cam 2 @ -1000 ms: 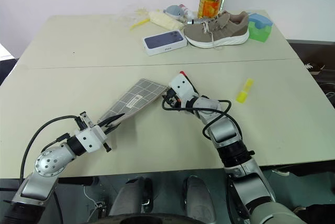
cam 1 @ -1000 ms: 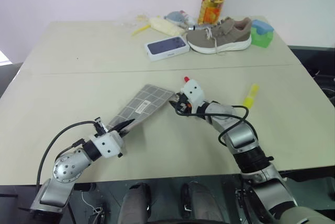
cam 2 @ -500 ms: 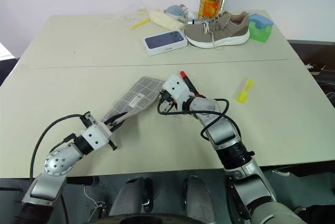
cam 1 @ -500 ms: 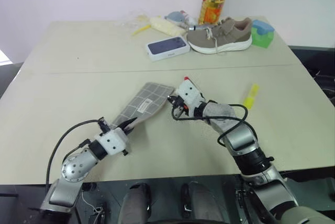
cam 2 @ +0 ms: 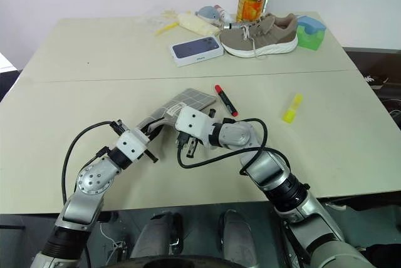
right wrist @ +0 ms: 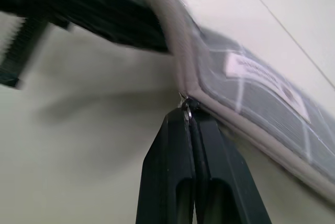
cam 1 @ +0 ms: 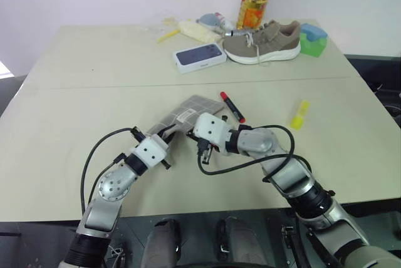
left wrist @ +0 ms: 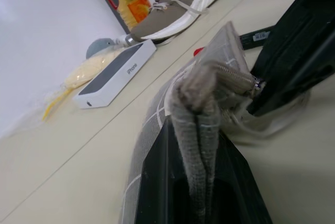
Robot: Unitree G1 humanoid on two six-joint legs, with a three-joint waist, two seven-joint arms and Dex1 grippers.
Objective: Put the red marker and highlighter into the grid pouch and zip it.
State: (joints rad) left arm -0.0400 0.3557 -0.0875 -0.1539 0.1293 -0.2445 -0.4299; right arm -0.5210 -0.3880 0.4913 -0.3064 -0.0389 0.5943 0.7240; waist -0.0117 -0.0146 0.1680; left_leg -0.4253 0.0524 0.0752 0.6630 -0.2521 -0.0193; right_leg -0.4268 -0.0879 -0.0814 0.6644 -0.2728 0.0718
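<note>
both grippers were clenched: left gripper (left wrist: 201, 192) on the grid pouch (cam 1: 188, 113) edge, right gripper (right wrist: 188, 130) at its zipper pull (right wrist: 185, 110). risk: pulling could tear the pull free or drag the pouch from the left grip.

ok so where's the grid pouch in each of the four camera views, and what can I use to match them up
Left eye view: grid pouch mid-table, between the two grippers.
Right eye view: same spot, centre, left of the red marker.
Left wrist view: its bunched edge fills the middle, clamped in the left gripper.
Right wrist view: upper right, its zipper corner at the shut right gripper.
Shared landmark: the pouch's white label patch, or the phone box.
</note>
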